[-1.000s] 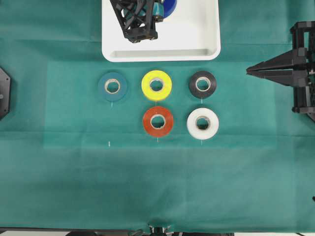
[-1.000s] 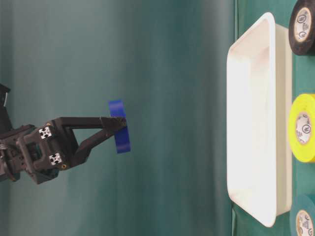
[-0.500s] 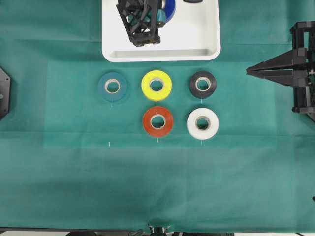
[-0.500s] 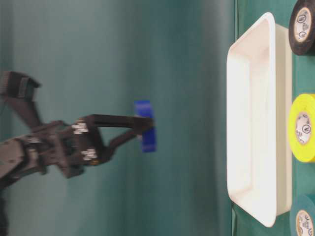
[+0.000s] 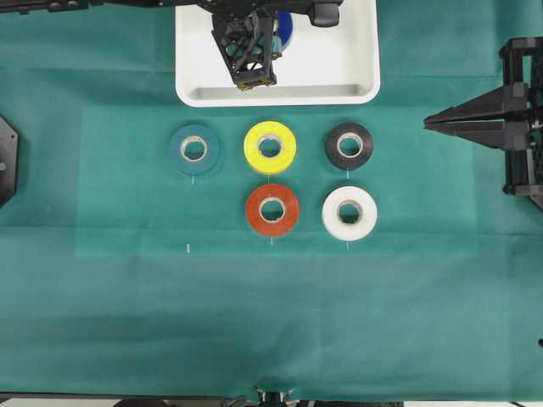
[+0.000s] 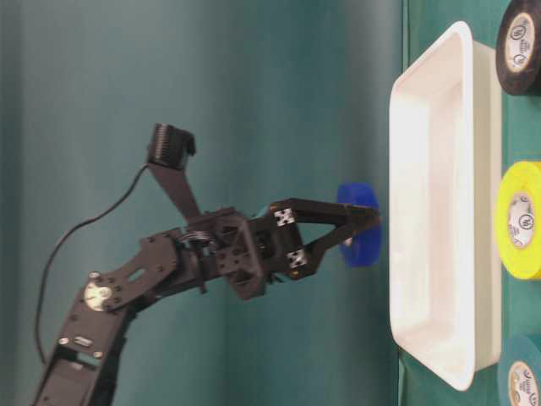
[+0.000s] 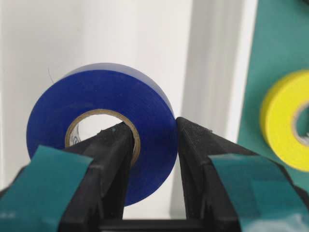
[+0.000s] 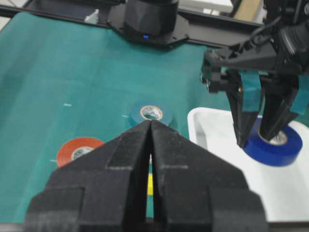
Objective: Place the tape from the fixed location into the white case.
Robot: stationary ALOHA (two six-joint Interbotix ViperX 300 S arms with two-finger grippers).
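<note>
Down toward the white case (image 6: 439, 211) has come the left gripper (image 6: 359, 234), which a second ago hung well clear of it in the table-level view; now the tape (image 6: 363, 222) it carries sits just short of the case's raised rim, above the tray floor. Its two fingers (image 7: 113, 159) are clamped on the roll's wall, one inside the pale core and one outside against the blue band. From overhead the left gripper (image 5: 270, 38) stands over the middle of the white case (image 5: 339, 59), with bare white floor to its right and toward the near rim, so the roll is away from every wall. In the right wrist view the tape (image 8: 273, 145) is over the tray's inner floor, well away from the corner closest to the teal roll (image 8: 150, 112). On the green cloth (image 5: 271, 322) outside the case lie the teal roll (image 5: 193, 149), yellow roll (image 5: 270, 147), black roll (image 5: 349, 145), red roll (image 5: 272, 209) and white roll (image 5: 349, 213), all separate and well apart from the tray's near edge. At the table's right side the right gripper (image 5: 429, 124) has its jaws pressed together, holding nothing.
</note>
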